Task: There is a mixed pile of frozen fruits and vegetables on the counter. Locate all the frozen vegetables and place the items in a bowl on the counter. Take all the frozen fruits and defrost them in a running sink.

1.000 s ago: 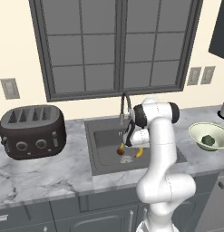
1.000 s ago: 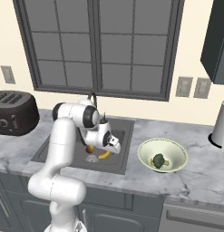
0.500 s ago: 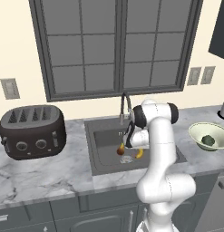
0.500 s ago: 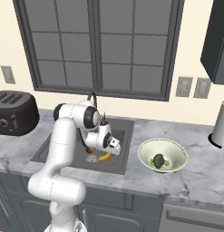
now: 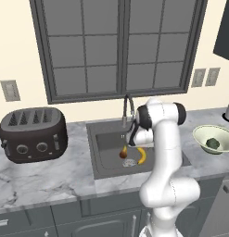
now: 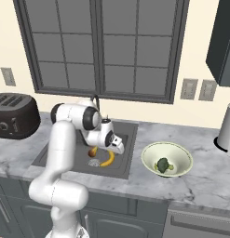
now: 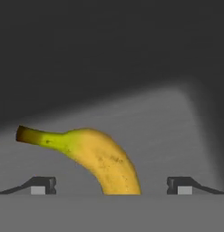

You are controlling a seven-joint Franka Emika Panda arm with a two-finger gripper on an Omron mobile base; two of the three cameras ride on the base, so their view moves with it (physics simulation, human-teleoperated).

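The yellow banana (image 7: 104,163) lies on the dark floor of the sink (image 5: 106,139), to the right of the round drain (image 5: 130,162). The small reddish-brown fruit (image 5: 123,153) rests just behind the drain. My gripper (image 7: 111,186) hangs low inside the basin over the banana (image 5: 142,156), open, its fingertips (image 7: 38,186) wide apart on either side of the fruit and not touching it. The pale green bowl (image 6: 151,155) stands on the marble counter (image 6: 200,181) right of the sink, with the broccoli floret (image 6: 163,165) in it.
A dark toaster (image 5: 32,134) stands on the counter left of the sink. The arched faucet (image 5: 128,109) rises behind the basin, close to my arm. A pale kettle (image 6: 226,125) is at the far right.
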